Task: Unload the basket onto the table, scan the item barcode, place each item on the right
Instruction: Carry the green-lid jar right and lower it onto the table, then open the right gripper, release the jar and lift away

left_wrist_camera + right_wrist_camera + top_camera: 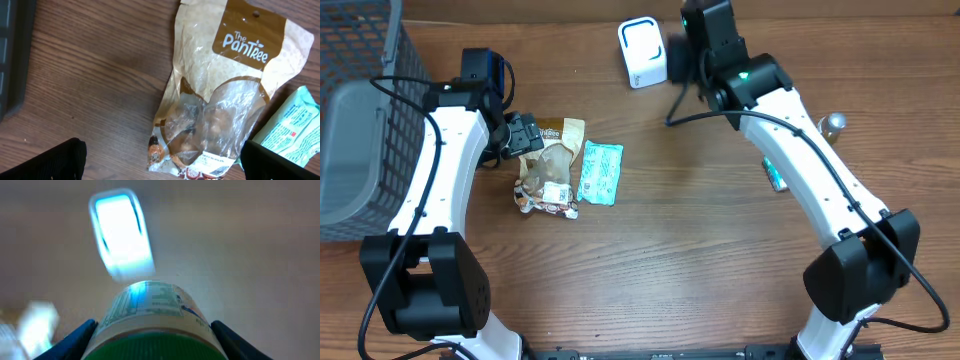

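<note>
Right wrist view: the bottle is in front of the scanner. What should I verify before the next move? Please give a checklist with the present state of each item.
1. Right tool grips the bottle from both sides: ok.
2. Scanner window is lit: ok.
3. The scanner's blue light falls on the bottle label: ok.
4. The barcode lies inside that lit patch: cannot tell, the print is blurred.
5. Left tool is open and holds nothing, above the snack bag: ok.
6. Teal packet lies beside the snack bag, apart from the scanner: ok.
</note>
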You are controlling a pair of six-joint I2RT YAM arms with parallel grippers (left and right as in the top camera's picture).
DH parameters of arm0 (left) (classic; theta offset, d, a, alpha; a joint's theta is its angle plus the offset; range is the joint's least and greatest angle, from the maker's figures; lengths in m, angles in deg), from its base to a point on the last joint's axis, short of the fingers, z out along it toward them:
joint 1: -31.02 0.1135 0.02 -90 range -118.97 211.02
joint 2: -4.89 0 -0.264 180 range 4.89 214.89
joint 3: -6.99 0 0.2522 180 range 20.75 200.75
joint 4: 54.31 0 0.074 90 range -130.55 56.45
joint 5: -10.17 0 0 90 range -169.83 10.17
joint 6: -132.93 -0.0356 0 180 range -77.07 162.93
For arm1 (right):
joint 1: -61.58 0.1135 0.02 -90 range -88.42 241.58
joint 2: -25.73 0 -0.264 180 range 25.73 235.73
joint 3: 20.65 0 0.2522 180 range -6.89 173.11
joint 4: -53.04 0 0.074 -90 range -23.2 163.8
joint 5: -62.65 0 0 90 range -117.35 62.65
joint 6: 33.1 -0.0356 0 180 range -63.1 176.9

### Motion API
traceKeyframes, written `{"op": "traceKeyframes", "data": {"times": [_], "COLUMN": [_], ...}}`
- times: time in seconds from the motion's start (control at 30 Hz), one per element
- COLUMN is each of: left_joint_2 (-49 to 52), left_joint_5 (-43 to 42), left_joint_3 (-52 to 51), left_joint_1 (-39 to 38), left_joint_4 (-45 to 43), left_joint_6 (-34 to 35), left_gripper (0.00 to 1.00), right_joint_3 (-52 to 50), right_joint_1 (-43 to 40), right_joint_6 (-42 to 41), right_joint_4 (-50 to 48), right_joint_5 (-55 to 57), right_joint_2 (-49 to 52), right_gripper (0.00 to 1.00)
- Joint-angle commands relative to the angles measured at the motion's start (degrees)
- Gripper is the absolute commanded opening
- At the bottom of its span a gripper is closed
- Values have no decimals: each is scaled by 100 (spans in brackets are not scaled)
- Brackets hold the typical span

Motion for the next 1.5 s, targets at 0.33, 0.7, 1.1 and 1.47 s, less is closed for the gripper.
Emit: {"op": "traceKeyframes", "data": {"times": [0.33,0.7,1.1,1.47], "left_joint_2": [50,50,50,50], "left_joint_5": [50,50,50,50], "left_joint_3": [-28,-28,-28,-28], "left_joint_1": [24,24,24,24], "left_joint_4": [4,4,4,4], "left_joint_6": [39,39,39,39], "left_gripper": [100,100,100,99], "right_joint_3": [-2026,-3174,-3171,-1150], "right_joint_1": [-127,-654,-719,-667], "right_joint_6": [-831,-831,-793,-748], "right_joint_4": [2146,1847,1714,1346], "right_joint_5": [20,31,61,-841], "right_joint_2": [-39,-39,-42,-42], "right_gripper": [22,40,100,100]}}
